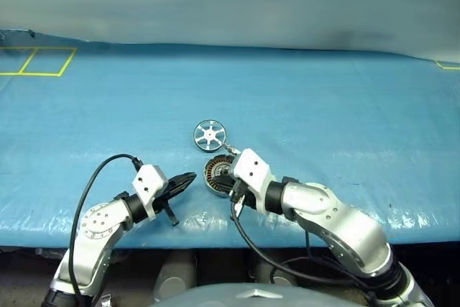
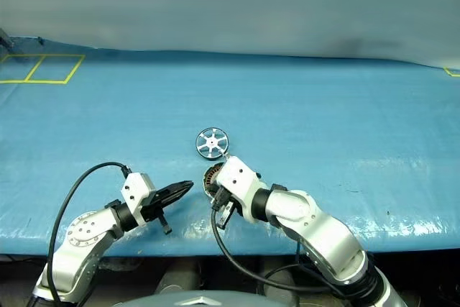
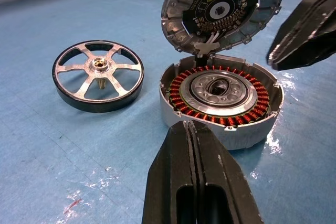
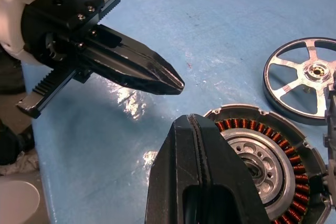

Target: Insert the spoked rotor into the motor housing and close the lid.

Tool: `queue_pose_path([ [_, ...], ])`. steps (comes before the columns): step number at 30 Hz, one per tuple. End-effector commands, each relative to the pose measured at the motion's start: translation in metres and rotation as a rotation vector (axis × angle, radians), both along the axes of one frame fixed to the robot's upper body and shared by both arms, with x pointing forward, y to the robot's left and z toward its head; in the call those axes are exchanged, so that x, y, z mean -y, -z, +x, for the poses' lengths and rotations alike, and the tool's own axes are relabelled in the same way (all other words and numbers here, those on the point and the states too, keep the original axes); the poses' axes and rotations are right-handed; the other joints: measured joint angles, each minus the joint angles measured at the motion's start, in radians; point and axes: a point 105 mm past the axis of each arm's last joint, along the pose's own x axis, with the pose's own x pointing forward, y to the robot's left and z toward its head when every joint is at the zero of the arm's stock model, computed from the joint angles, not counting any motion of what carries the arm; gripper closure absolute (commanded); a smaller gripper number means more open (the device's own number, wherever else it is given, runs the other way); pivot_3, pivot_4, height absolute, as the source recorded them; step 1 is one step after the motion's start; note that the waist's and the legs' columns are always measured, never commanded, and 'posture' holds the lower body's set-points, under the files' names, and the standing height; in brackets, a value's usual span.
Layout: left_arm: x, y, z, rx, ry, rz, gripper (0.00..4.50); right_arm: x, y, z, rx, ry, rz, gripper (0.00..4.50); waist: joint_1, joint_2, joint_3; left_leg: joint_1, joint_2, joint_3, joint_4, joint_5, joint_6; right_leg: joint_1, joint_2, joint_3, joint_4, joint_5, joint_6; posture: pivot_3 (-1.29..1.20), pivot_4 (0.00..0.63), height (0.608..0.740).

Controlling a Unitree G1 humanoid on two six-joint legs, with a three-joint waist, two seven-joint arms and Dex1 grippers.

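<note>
Both the left gripper [image 1: 188,177] and the right gripper [image 4: 195,129] are clenched on nothing, flanking the motor housing [image 3: 220,100] on the blue table [image 1: 323,106]; its lid [image 3: 223,9] stands open, spoked rotor [image 1: 209,134] just beyond

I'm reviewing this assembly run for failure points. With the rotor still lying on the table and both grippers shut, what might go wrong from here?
1. The lid stands tilted up over the motor housing; the shut right gripper beside it might knock it closed before the spoked rotor goes in.
2. The rotor lies flat on the blue table, so getting fingers around its rim may be awkward.
3. The left gripper sits close to the housing and might nudge it.
</note>
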Motion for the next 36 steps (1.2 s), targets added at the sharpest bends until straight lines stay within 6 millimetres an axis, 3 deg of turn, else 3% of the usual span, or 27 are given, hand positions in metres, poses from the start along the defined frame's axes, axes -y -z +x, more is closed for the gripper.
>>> queue_pose_path([
  [1, 0.001, -0.003, 0.000, 0.029, -0.003, -0.012, 4.50, -0.004, 0.001, 0.007, 0.032, 0.043, -0.028, 4.49, 0.000, 0.000, 0.000, 0.000, 0.000, 0.000, 0.000, 0.000, 0.000, 0.000, 0.000, 0.000, 0.000, 0.000, 0.000, 0.00, 0.150, 0.740],
  [14, 0.003, 0.001, -0.004, 0.035, 0.019, 0.000, 4.50, -0.004, 0.014, 0.024, 0.045, 0.192, -0.067, 4.49, -0.012, 0.000, 0.000, 0.000, 0.000, 0.000, 0.000, 0.000, 0.000, 0.000, 0.000, 0.000, 0.001, 0.000, 0.000, 0.00, 0.150, 0.740],
  [36, 0.009, 0.003, -0.002, 0.013, 0.064, -0.005, 4.50, 0.011, 0.029, 0.013, -0.066, 0.319, -0.030, 4.49, -0.013, 0.000, 0.000, 0.001, 0.000, 0.000, 0.000, 0.000, 0.000, 0.000, 0.000, 0.000, 0.001, 0.000, 0.000, 0.00, 0.150, 0.740],
])
